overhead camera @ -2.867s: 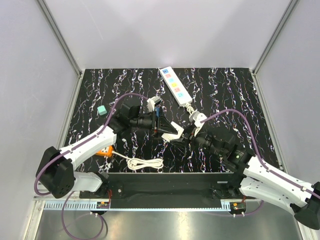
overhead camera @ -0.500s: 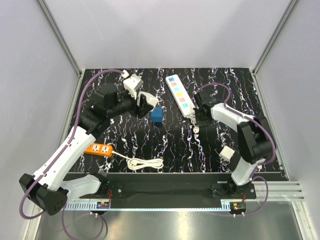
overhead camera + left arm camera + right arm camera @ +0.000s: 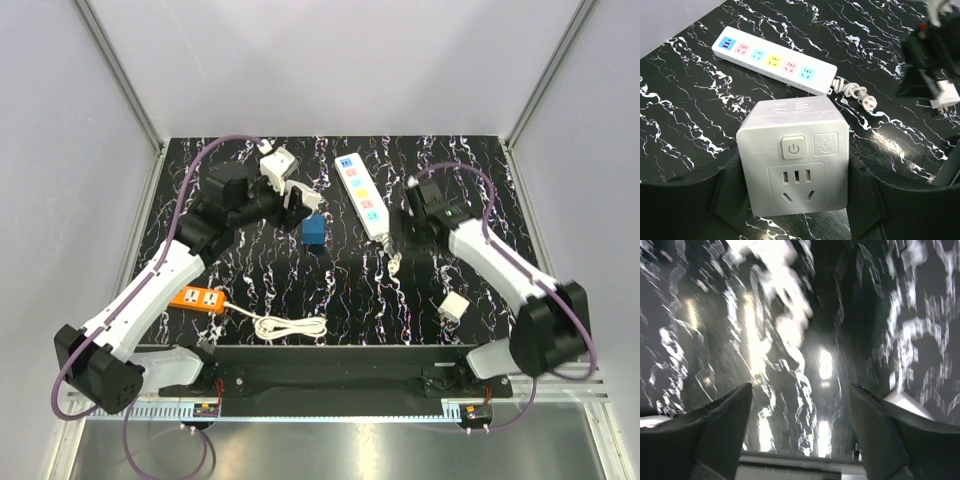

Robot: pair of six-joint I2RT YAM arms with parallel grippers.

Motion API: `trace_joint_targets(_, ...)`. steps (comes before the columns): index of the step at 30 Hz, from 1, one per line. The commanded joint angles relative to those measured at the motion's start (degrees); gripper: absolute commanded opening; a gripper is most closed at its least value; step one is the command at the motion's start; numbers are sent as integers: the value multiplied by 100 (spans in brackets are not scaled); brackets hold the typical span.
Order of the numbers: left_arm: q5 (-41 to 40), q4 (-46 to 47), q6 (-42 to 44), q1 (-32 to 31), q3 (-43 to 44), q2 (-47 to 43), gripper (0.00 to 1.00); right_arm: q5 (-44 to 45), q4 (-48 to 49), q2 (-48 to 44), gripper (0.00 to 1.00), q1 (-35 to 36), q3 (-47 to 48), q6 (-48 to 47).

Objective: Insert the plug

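Observation:
The plug (image 3: pixel 314 231), a white cube, is held over the black marbled table left of the white power strip (image 3: pixel 361 194). In the left wrist view the plug (image 3: pixel 792 165) turns a pale face with a power button and socket holes to the camera. My left gripper (image 3: pixel 303 212) is closed on the plug, its two fingers on either side. The power strip (image 3: pixel 775 60) lies beyond it, with several coloured sockets. My right gripper (image 3: pixel 411 222) is open and empty just right of the strip's near end. Its wrist view (image 3: pixel 800 390) is blurred and shows the table and the strip's cord.
The strip's coiled cord and its pronged end (image 3: pixel 393 255) lie near the strip's near end. A small white cube adapter (image 3: pixel 453 306) sits at the right front. An orange socket block (image 3: pixel 196 298) with a white cord (image 3: pixel 290 326) lies at the left front.
Half a second ago my left gripper already held the plug. My right arm has swung right, off the strip's end. The plug has moved slightly right.

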Motion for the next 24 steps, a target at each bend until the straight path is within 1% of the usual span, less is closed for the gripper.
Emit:
trace_joint_targets(1,-135,558,-190,-2,15,-390,0,-150,805,822,87,35,929,-736)
trace_joint_targets(2,-145,558,-303,-2,-151,-582,0,-115,885,1303,89,35,1375,-972)
trace_joint_targets(4,-145,550,-366,-2,-327,-794,0,-36,973,1789,93,35,1843,-1219)
trace_joint_targets(5,-137,523,-366,-2,-485,-1013,0,86,973,2244,93,35,2289,-1456)
trace_joint_targets(7,-224,261,-366,-2,-574,-1207,0,157,965,2659,96,35,2687,-1755)
trace_joint_targets(8,-277,146,-357,-2,-566,-1347,0,375,973,2940,97,44,2976,-1983)
trace_joint_targets(9,-390,-64,-366,-2,-548,-1410,0,465,1008,3056,99,27,3075,-2029)
trace_joint_targets(10,-383,-144,-366,-2,-531,-1454,0,465,1061,3144,100,18,3163,-2264)
trace_joint_targets(12,-513,-276,-629,-2,-504,-1559,0,185,1088,3372,100,-8,3357,-2599)
trace_joint_targets(16,-585,-180,-867,7,-740,-1508,0,-325,1105,3829,100,-17,3559,-2768)
trace_joint_targets(21,-32,-145,-999,7,-838,-1340,0,-528,1105,4278,100,-17,3665,-2934)
trace_joint_targets(24,-162,-31,-1095,7,-961,-1340,0,-352,1158,4542,100,-35,3761,-3127)
